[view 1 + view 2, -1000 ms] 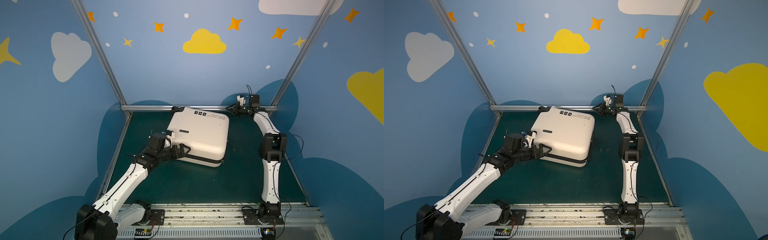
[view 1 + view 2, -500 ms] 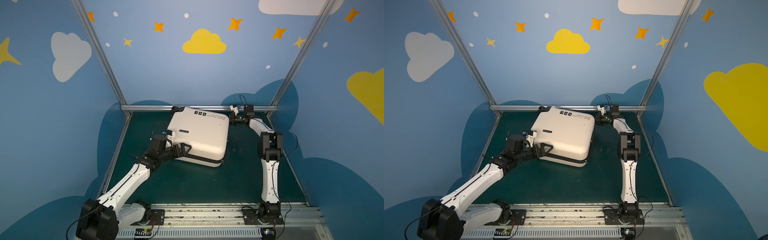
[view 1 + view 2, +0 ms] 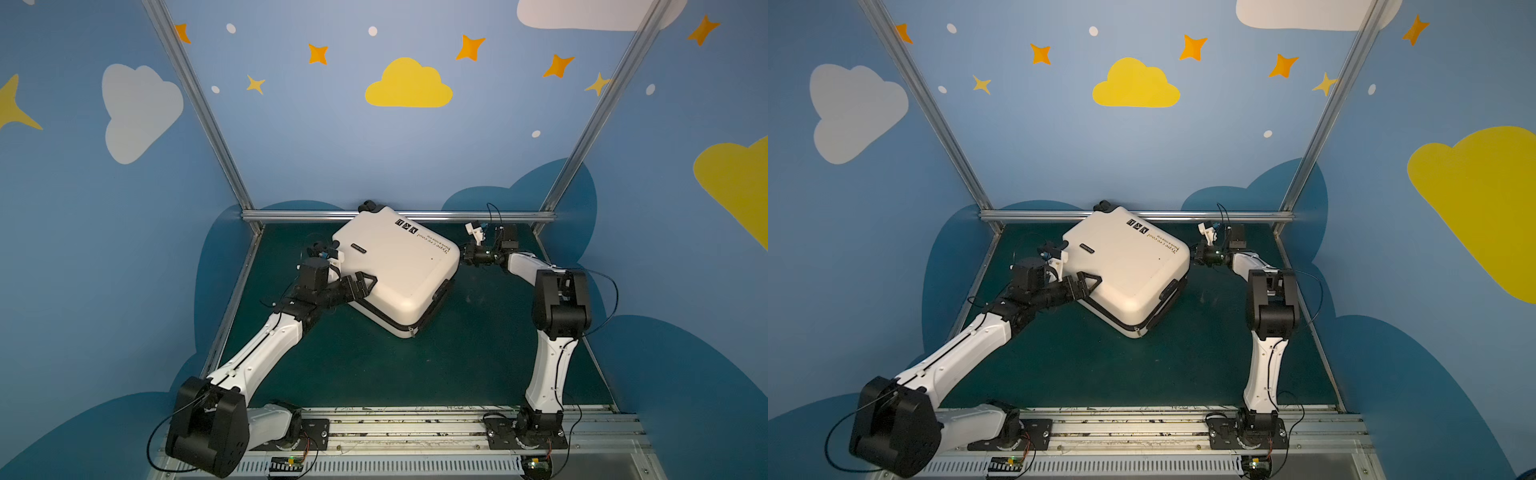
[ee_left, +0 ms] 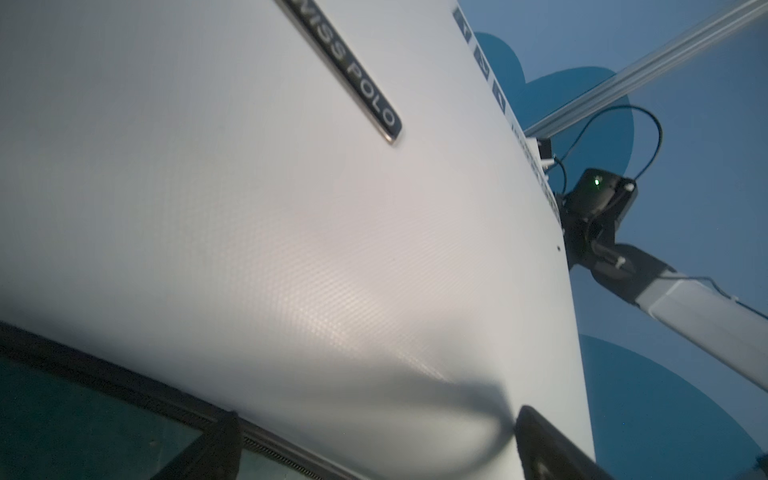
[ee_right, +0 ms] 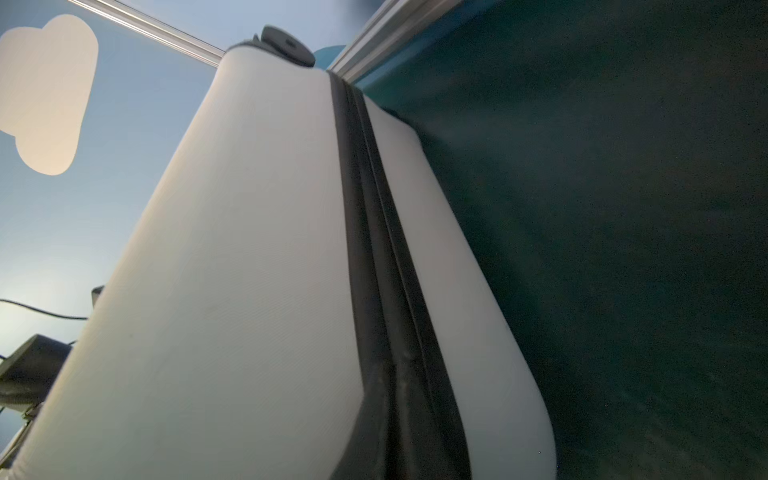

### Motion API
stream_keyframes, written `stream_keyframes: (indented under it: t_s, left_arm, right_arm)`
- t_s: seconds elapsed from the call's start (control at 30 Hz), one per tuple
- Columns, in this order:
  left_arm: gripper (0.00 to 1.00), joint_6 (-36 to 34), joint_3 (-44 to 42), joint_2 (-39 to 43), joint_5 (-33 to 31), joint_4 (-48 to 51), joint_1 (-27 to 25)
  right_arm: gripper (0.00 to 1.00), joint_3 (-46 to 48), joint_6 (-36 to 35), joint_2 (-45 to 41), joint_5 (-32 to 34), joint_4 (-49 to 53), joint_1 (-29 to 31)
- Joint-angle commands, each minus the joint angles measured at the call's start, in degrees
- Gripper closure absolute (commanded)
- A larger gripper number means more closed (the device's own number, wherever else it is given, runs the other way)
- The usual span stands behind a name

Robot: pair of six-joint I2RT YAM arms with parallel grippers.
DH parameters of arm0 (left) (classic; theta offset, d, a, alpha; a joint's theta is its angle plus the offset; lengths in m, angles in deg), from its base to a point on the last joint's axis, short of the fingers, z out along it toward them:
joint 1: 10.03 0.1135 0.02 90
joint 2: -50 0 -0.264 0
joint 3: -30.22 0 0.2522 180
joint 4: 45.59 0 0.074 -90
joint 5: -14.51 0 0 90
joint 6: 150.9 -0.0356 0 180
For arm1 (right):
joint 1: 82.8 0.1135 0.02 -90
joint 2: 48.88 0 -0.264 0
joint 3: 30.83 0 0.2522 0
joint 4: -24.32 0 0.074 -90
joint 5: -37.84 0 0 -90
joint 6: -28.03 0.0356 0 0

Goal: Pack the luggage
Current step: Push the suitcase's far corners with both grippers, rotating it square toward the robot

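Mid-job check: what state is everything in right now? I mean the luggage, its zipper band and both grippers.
luggage: closed, lying flat on the green mat.
zipper band: closed along the stretch in view.
left gripper: jaws open, at the luggage's left edge, one jaw over its top face.
right gripper: jaws shut, at the luggage's right corner; whether it pinches anything cannot be told.

A dark green mat [image 3: 374, 365] covered the tabletop, filling the lower middle of both top views. One cream-white hard-shell suitcase [image 3: 395, 270] lay closed on it, turned at an angle, in the upper middle of the frame, its black wheels near the aluminium rail [image 3: 299, 215] along the mat's far edge.
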Motion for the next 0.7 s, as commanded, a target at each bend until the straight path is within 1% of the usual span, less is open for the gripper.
stream_keyframes:
  t_s: [0.0,0.2,0.33,0.43,0.57,0.67]
  left_arm:
    - [0.0,-4.17,3.78,-3.15,3.97,-8.87,-0.35]
    - [0.0,-5.62,6.76,-6.73,7.58,-8.87,0.1]
    - [0.0,-6.21,9.35,-10.57,10.58,-9.26,0.1]
    - [0.0,-6.12,11.24,-13.28,12.24,-9.83,0.1]
    - [0.0,-6.36,13.12,-15.42,13.28,-10.32,0.1]
    - [0.0,-7.11,14.54,-16.41,13.39,-9.63,0.2]
  right_arm:
    - [0.92,7.34,-1.92,-4.2,-7.22,3.19,7.26]
    - [0.95,16.32,-5.22,-10.99,-4.76,6.53,9.79]
    - [0.94,21.79,-4.2,-16.58,-2.77,5.22,11.37]
    - [0.93,24.57,-4.2,-20.7,-0.58,6.14,12.42]
    - [0.87,26.38,-4.53,-25.76,5.24,10.93,12.19]
    - [0.77,26.47,-3.89,-29.05,11.13,15.57,11.08]
